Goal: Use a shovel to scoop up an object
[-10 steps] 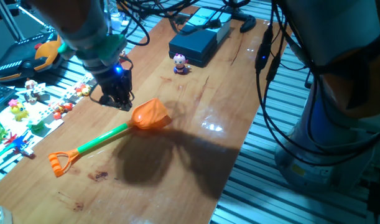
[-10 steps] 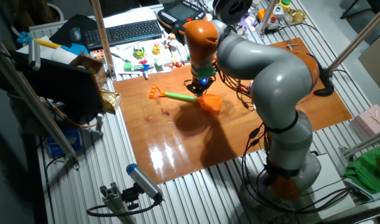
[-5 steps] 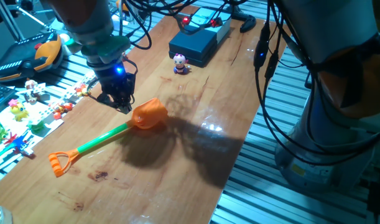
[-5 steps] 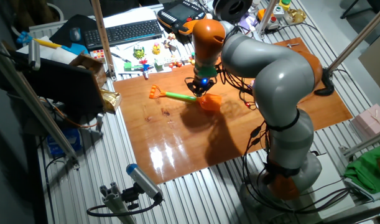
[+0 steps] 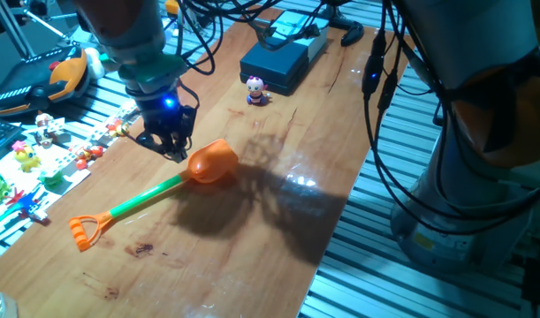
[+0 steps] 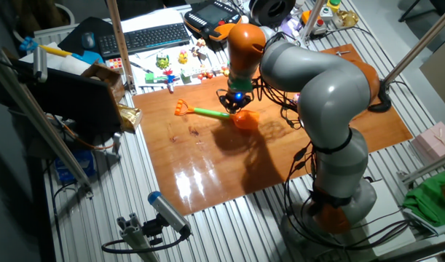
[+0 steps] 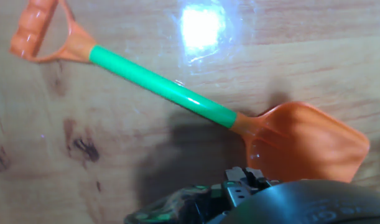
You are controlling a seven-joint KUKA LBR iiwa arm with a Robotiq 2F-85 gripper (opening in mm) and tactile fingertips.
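The shovel (image 5: pixel 146 200) lies flat on the wooden table, its orange blade (image 5: pixel 212 162) to the right, its green shaft and orange loop end (image 5: pixel 86 230) to the lower left. It also shows in the other fixed view (image 6: pixel 211 113) and in the hand view (image 7: pixel 165 87). My gripper (image 5: pixel 166 147) hangs well above the table, close to the blade's far-left side, and holds nothing. Its fingers are shut. The tiny pink-headed figurine (image 5: pixel 256 91) stands far beyond the blade, next to a dark box.
A dark blue box (image 5: pixel 274 62) with cables lies at the table's far end. Rows of small toys (image 5: pixel 57 146) lie on a white sheet to the left. A keyboard (image 6: pixel 153 36) lies beyond them. The table's right edge (image 5: pixel 340 221) is near the arm's base.
My gripper has stayed almost in place. The shovel and the figurine stay about where they were.
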